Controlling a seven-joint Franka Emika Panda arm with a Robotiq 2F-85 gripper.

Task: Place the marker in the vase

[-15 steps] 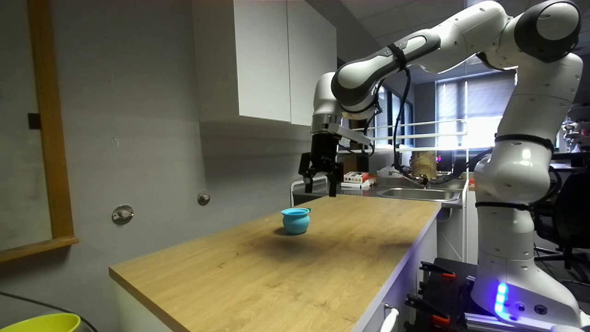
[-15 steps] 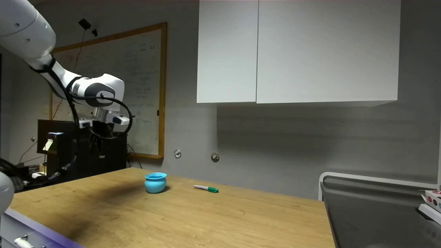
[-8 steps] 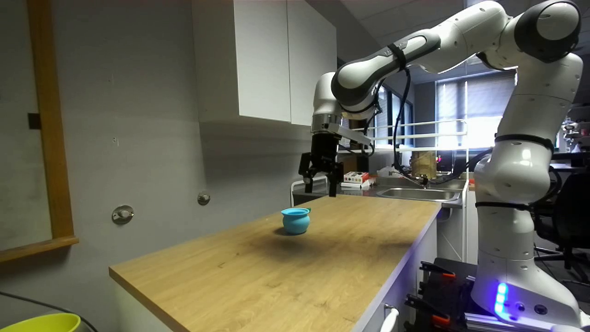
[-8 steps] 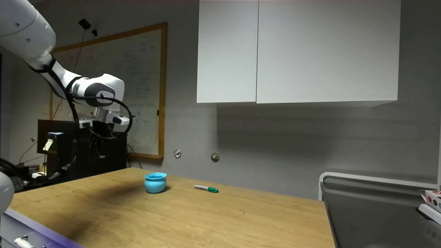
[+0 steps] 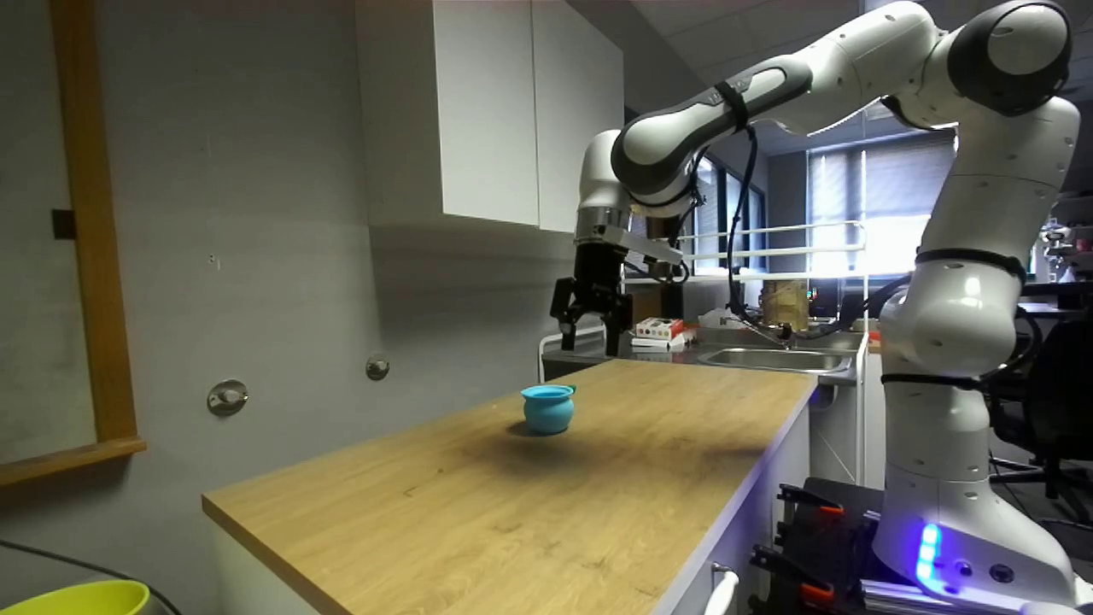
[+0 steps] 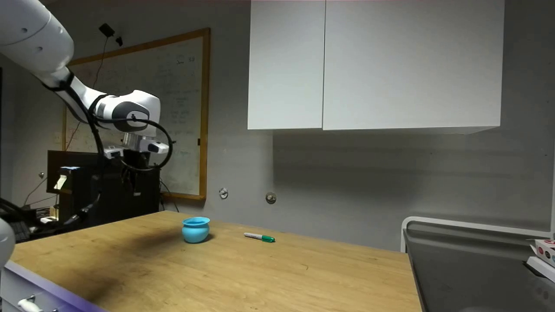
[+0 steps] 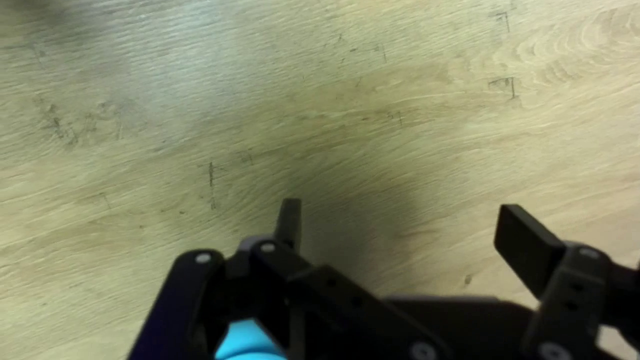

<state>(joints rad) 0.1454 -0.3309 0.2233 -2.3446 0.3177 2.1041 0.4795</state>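
The squat turquoise-blue vase stands upright on the wooden counter in both exterior views [image 5: 547, 414] [image 6: 195, 231]. Part of it shows at the bottom of the wrist view [image 7: 249, 341], behind my gripper's linkage. The marker [image 6: 259, 237], with a white body and green cap, lies on the counter beside the vase, apart from it. In an exterior view only a green bit of it [image 5: 573, 389] shows behind the vase's rim. It is not in the wrist view. My gripper [image 5: 589, 343] [image 7: 400, 209] is open and empty, pointing down well above the counter. It appears dark against a dark background in an exterior view [image 6: 132, 185].
The wooden counter [image 5: 512, 512] runs along a grey wall. A white wall cabinet [image 5: 495, 111] [image 6: 373, 65] hangs above. Beyond the counter's end are a dark surface [image 6: 477, 268], a small box [image 5: 659, 329] and a sink [image 5: 773, 360].
My gripper has risen slightly and shifted a little, to the left in one exterior view and to the right in another. It remains open. The vase and marker have not moved.
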